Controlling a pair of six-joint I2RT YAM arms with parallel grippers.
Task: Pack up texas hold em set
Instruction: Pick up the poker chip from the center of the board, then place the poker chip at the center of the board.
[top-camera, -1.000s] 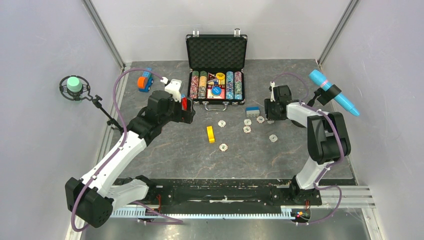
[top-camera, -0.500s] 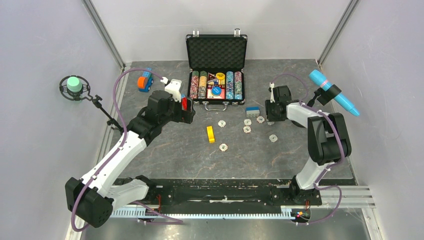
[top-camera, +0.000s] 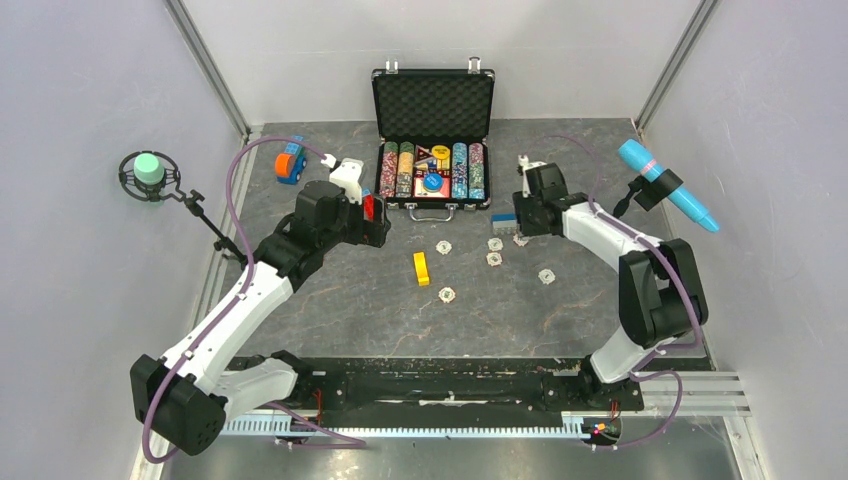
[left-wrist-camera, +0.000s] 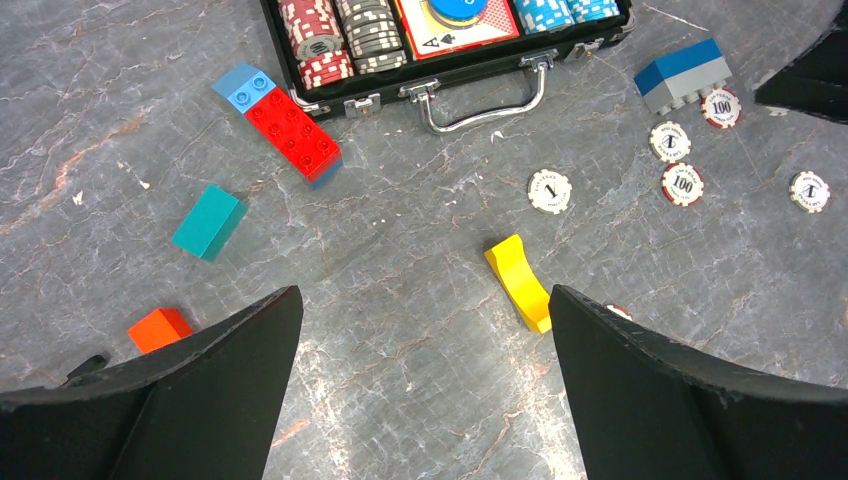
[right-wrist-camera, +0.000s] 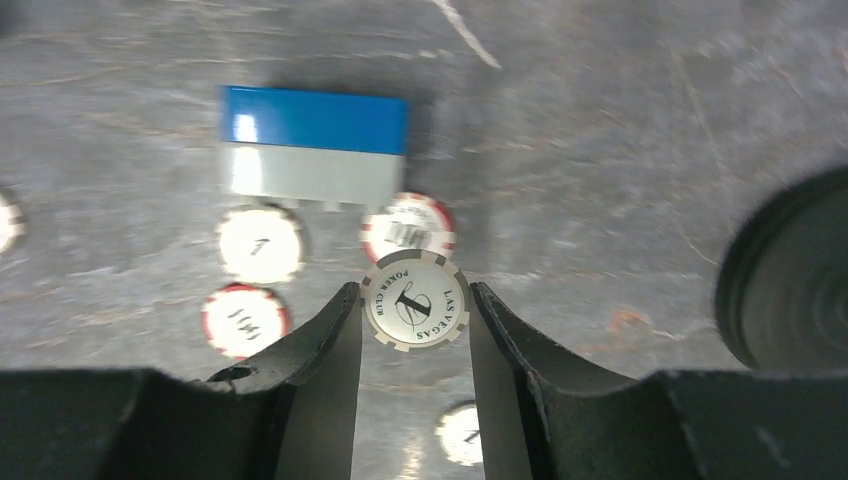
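The black case (top-camera: 433, 140) of the texas hold em set stands open at the back, lid up, with rows of coloured chips in it. Several pale-edged chips (top-camera: 494, 259) lie loose on the table in front of it. My right gripper (right-wrist-camera: 412, 290) is shut on a white chip (right-wrist-camera: 415, 302), pinched by its edges above other chips (right-wrist-camera: 260, 243) and near a blue-and-grey brick (right-wrist-camera: 313, 145). My left gripper (left-wrist-camera: 425, 300) hangs open over bare table, nothing between its fingers, with the case handle (left-wrist-camera: 480, 105) ahead of it.
A yellow block (left-wrist-camera: 520, 283) lies just ahead of the left gripper's right finger. A red-and-blue brick (left-wrist-camera: 290, 125), a teal block (left-wrist-camera: 208, 222) and an orange block (left-wrist-camera: 160, 328) lie to its left. An orange-and-blue toy (top-camera: 290, 160) sits at the back left.
The right gripper has closed on a white chip and moved left and back, towards the case. The left arm has not moved.
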